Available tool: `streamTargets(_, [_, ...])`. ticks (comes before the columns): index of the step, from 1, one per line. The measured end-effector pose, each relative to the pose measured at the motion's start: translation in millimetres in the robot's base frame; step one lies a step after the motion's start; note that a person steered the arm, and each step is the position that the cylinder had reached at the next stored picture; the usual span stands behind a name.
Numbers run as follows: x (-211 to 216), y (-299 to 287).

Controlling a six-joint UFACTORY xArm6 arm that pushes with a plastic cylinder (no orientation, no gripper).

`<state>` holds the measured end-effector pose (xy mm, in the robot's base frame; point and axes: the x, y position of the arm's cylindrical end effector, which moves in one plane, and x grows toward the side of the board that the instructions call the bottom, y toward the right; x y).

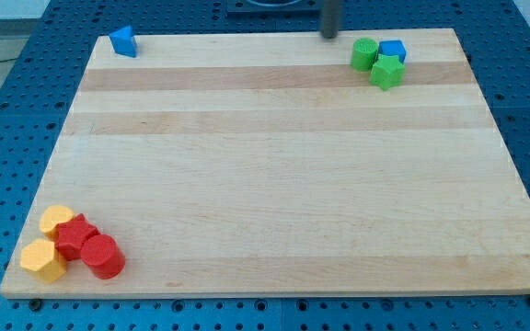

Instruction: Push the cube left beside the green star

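Place: I read this as a robotics lab bench.
Bench: a blue perforated plate [7, 138] with regular mounting holes rings the board.
Board: a pale wooden board [283, 175] lies flat on that plate, with small coloured plastic blocks on it.
Rod: my tip [329, 35] stands at the board's top edge.

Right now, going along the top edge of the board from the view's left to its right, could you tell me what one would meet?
blue triangular block → my tip → green block → green star. The blue cube sits touching both green blocks, overlapping the star's span, so I leave it unordered.
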<state>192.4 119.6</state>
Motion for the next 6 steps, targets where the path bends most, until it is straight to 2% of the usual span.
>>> streamTargets(1, [-1, 101])
streamTargets(2, [2, 147])
streamTargets(4, [44, 123])
streamTargets(6, [55, 48])
